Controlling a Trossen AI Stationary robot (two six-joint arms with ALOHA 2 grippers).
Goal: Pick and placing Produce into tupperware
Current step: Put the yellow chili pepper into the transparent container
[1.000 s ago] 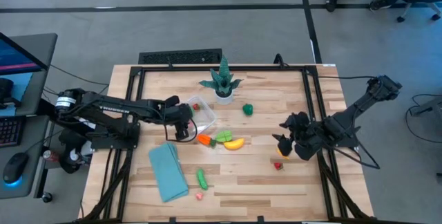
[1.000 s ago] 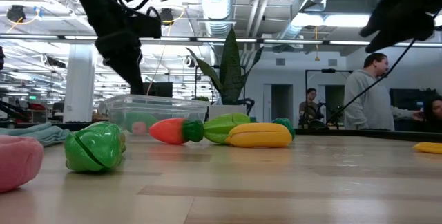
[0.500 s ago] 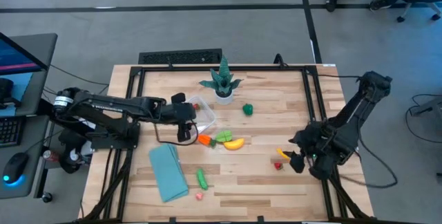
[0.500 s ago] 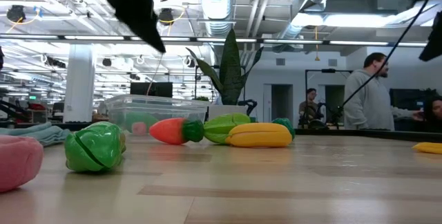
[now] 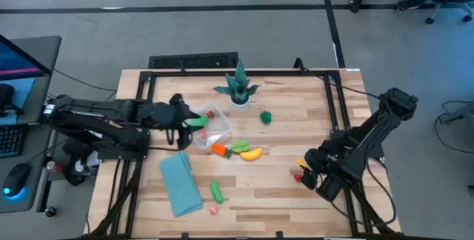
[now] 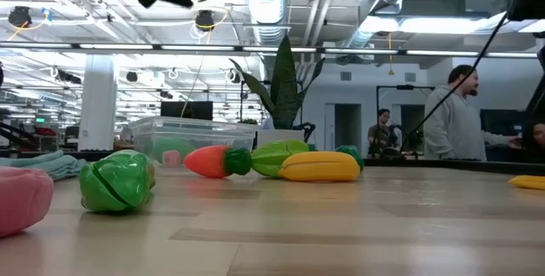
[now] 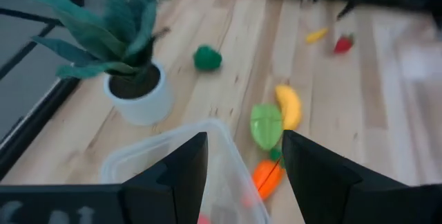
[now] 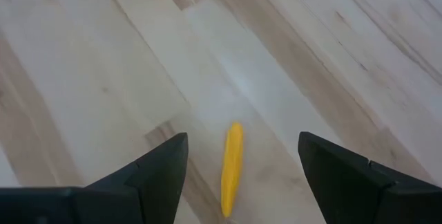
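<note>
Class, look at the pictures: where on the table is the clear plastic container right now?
In the high view the container sits left of the table's centre, just left of the potted plant, with the left gripper at its left edge.

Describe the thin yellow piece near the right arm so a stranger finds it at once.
Start at the wooden table and go to its right edge. There, beside a small red piece, lies the yellow stick: slim and straight, unlike the fat banana mid-table.

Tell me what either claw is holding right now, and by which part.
Nothing. The left claw and the right claw are both open and empty.
</note>
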